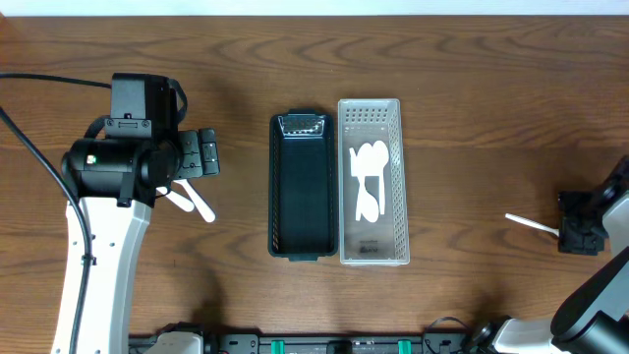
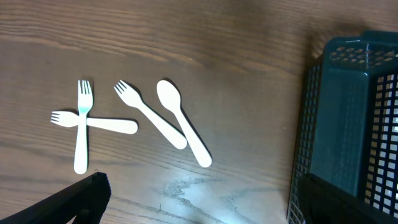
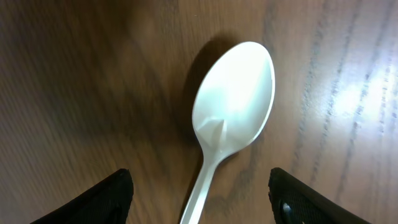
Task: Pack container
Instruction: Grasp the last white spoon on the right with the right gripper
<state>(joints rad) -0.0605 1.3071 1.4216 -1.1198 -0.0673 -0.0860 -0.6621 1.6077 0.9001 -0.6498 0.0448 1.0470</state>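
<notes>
Several white plastic pieces lie on the table under my left gripper (image 1: 206, 153): two crossed forks (image 2: 81, 122), a third fork (image 2: 149, 114) and a spoon (image 2: 183, 123). In the overhead view only a part of them (image 1: 193, 203) shows. My left gripper (image 2: 199, 208) is open and empty above the bare wood. A dark basket (image 1: 299, 187) and a white basket (image 1: 395, 187) holding white spoons (image 1: 369, 182) stand mid-table. My right gripper (image 3: 202, 199) is open around the handle of a lone white spoon (image 3: 235, 99), also seen from overhead (image 1: 531, 224), and is closing on it.
The dark basket's mesh wall (image 2: 348, 118) fills the right of the left wrist view, beyond the left gripper's right finger. The right arm (image 1: 590, 295) comes in from the table's right edge. Black cables (image 1: 29, 147) run along the left side.
</notes>
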